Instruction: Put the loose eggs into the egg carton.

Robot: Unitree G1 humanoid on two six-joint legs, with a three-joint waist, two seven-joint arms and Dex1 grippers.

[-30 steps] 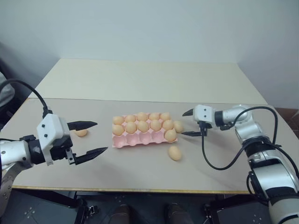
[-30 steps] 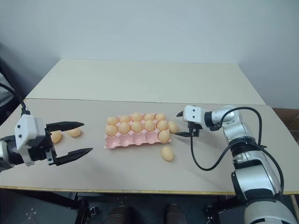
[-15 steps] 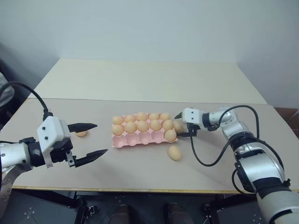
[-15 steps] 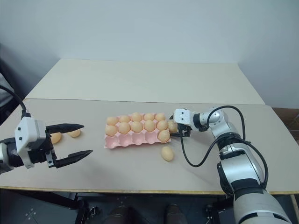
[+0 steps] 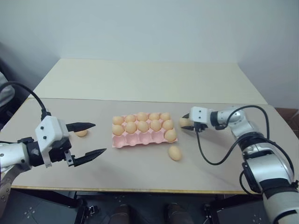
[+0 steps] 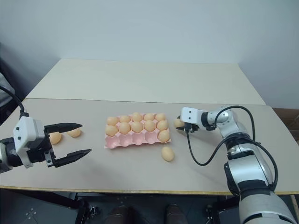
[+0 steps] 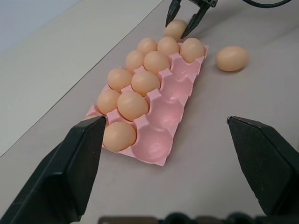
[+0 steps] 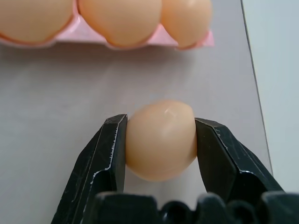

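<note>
Right wrist view: the right gripper (image 8: 161, 140) has its two fingers closed on one egg (image 8: 161, 139), just beside the right end of the egg carton (image 5: 140, 138). The left gripper (image 5: 91, 139) hangs wide open and empty, well left of the carton. Next, the robot likely should lift the egg to an empty front cup.

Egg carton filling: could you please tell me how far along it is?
Done: eleven eggs sit in the egg carton, four front-row cups empty. In hand: the right gripper pinches one loose egg beside it. Left: one egg in front of the carton and two eggs by the open left gripper.
</note>
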